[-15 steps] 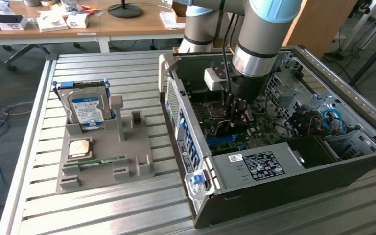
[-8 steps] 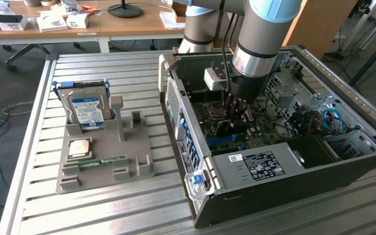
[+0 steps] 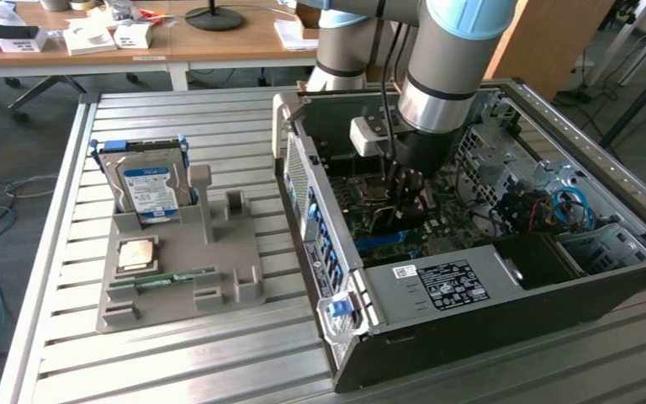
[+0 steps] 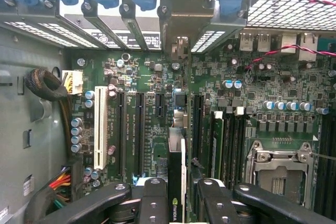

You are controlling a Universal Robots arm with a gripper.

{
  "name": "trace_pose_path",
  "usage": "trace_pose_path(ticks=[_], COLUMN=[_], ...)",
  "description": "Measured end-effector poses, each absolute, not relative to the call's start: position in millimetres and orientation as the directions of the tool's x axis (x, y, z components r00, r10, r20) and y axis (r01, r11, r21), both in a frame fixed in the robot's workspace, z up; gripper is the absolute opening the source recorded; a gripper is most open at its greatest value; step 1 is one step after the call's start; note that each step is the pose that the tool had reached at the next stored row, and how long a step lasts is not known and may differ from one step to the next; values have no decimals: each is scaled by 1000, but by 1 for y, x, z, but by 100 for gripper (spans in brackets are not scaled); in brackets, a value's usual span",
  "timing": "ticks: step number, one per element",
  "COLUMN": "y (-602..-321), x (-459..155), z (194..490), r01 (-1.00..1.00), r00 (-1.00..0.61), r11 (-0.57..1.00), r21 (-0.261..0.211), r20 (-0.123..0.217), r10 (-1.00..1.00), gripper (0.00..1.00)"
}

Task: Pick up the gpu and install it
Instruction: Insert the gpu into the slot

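While the arm point(image 3: 447, 76) reaches down into the open computer case point(image 3: 436, 290) on the worktop point(image 3: 188, 353), its jaws grip the gpu point(image 4: 175, 171) on edge between them, the card's long axis pointing toward the rear openings, over the motherboard's point(image 4: 147, 77) black slots.

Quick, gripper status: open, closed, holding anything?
Gripper: closed on the gpu, which it holds edge-on over the motherboard inside the computer case.

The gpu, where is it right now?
In the wrist view the gpu stands edge-on, held by the gripper, above the long slots of the motherboard inside the open computer case.
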State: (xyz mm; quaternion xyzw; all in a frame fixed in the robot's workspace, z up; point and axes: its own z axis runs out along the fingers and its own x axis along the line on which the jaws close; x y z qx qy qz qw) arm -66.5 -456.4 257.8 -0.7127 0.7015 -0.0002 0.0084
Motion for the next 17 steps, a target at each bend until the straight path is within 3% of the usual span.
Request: trace_pose_path(ticks=[17], y=[-456], x=[-68], z=[257], r01=[-1000], r00=[-12], r11=[12], r21=[-20], r20=[-9], r10=[-1000], gripper=[27])
